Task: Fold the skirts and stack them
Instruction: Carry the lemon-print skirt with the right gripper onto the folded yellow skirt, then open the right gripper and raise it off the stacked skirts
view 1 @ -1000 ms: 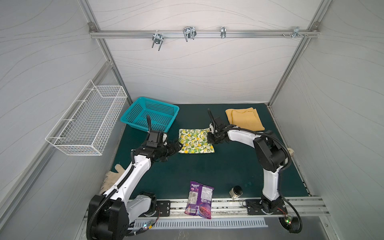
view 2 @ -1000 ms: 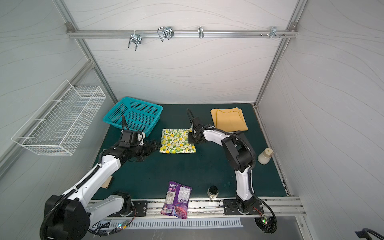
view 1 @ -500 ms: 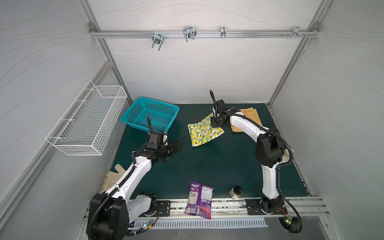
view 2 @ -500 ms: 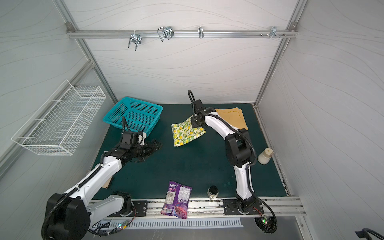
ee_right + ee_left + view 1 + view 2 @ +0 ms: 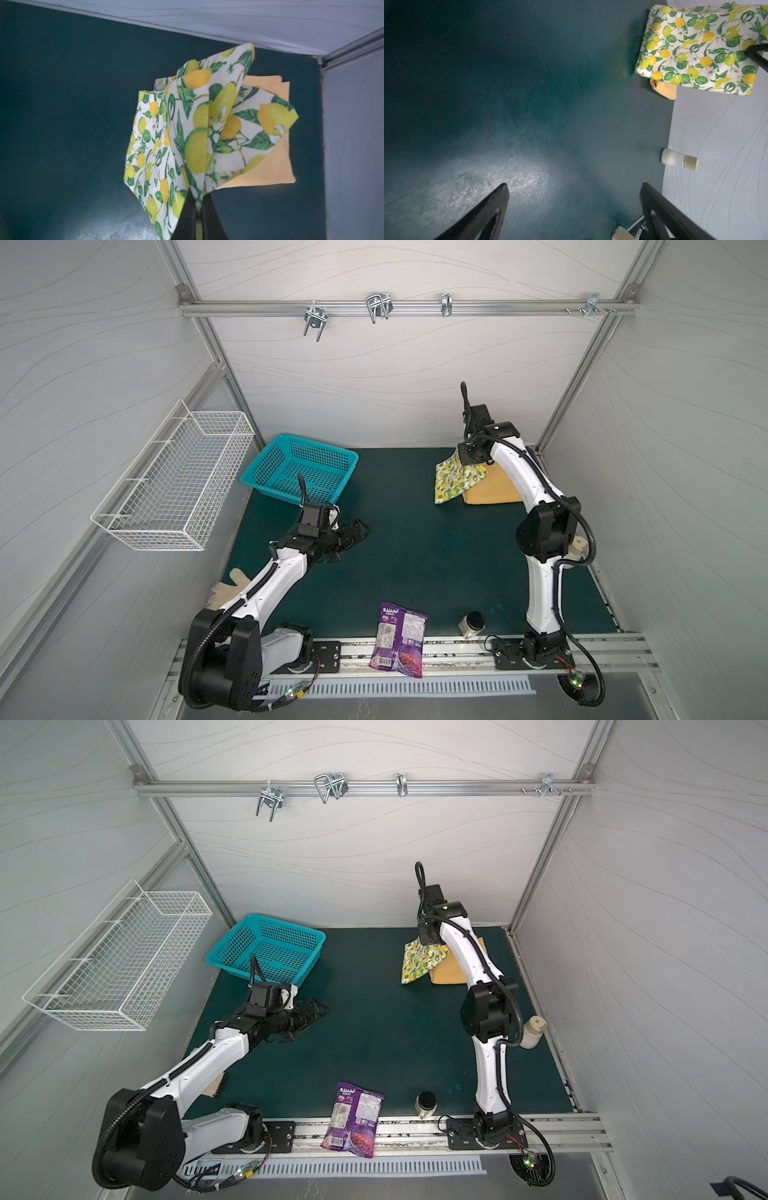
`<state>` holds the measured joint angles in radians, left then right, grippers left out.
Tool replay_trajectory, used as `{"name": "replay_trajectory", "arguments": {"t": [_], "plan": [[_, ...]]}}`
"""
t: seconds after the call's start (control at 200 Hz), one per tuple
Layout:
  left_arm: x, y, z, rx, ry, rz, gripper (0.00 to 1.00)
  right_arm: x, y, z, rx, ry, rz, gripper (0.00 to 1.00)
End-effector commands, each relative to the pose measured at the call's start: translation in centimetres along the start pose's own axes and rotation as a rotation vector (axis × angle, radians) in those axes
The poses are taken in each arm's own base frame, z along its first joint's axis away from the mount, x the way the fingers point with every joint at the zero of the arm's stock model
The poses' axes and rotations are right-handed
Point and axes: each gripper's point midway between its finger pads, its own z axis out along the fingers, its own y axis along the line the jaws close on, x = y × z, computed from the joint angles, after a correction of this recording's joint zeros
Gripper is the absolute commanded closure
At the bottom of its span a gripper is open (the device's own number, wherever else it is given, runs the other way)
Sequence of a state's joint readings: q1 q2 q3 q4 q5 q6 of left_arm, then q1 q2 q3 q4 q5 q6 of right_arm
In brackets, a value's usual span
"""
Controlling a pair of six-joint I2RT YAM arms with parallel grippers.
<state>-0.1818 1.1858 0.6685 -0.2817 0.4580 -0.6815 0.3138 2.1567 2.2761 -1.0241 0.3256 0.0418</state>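
Two skirts are in play, and both look folded already: the mustard-yellow skirt (image 5: 496,491) lies flat as a neat rectangle on the dark green mat (image 5: 415,556), and the lemon-print skirt (image 5: 453,481) hangs as a folded packet. I judge the folding done and the stacking left to do, since the lemon-print skirt is not yet laid square on the mustard-yellow one and let go. The right gripper (image 5: 198,209) is clenched on one edge of the lemon-print skirt. In the right wrist view its two black jaws meet with printed cloth pinched between them, and the rest of the cloth fans out past the tips and droops beneath. The mustard-yellow skirt lies below these jaws and a little beyond them, behind the hanging cloth and partly hidden by it. In both top views the print covers only the left part of that rectangle, with its lower corner hanging off to the side. Whether that corner touches the mat I cannot tell. The left gripper (image 5: 573,207) is released, its jaws spread wide over bare mat with nothing between them. Both skirts sit well apart from it, far out in front of its tips.
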Motion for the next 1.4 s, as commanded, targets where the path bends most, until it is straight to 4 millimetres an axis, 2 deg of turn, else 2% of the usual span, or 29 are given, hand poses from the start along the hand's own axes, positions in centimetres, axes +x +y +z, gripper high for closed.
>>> {"name": "replay_trajectory", "arguments": {"t": [0.0, 0.155, 0.375, 0.62, 0.78, 0.85, 0.951, 1.046, 1.206, 1.396], "plan": [[-1.0, -0.9, 0.0, 0.039, -0.025, 0.010, 0.01, 0.6, -3.4, 0.0, 0.054, 0.054, -0.027, 0.95], [-1.2, -0.9, -0.1, 0.031, -0.031, 0.008, 0.01, 1.7, -7.5, 1.8, 0.042, 0.092, 0.094, 0.95], [-1.3, -0.6, 0.2, 0.012, -0.025, 0.009, 0.01, 4.0, -11.0, 5.6, 0.020, 0.157, 0.213, 0.95], [-1.5, -0.2, 0.5, -0.008, -0.024, 0.002, 0.01, 6.4, -12.6, 10.2, 0.007, 0.221, 0.284, 0.93], [-1.7, -0.1, 0.2, -0.026, -0.029, 0.002, 0.01, 8.4, -13.3, 12.9, 0.051, 0.281, 0.288, 0.87], [-1.7, -0.1, 0.1, -0.033, -0.033, 0.001, 0.01, 9.0, -13.8, 13.4, 0.073, 0.296, 0.300, 0.79], [-1.9, -0.2, -0.4, -0.042, -0.045, -0.004, 0.01, 8.8, -14.5, 12.8, 0.082, 0.282, 0.341, 0.69], [-2.1, -0.4, -1.2, -0.051, -0.067, -0.010, 0.01, 7.6, -14.7, 10.9, 0.071, 0.231, 0.370, 0.56], [-2.8, -1.3, -3.1, -0.062, -0.114, 0.001, 0.01, 4.7, -14.3, 6.0, 0.003, 0.117, 0.418, 0.38], [-3.6, -2.1, -5.8, -0.115, -0.153, 0.039, 0.01, 2.4, -12.3, -0.6, -0.124, 0.010, 0.463, 0.32]]}}
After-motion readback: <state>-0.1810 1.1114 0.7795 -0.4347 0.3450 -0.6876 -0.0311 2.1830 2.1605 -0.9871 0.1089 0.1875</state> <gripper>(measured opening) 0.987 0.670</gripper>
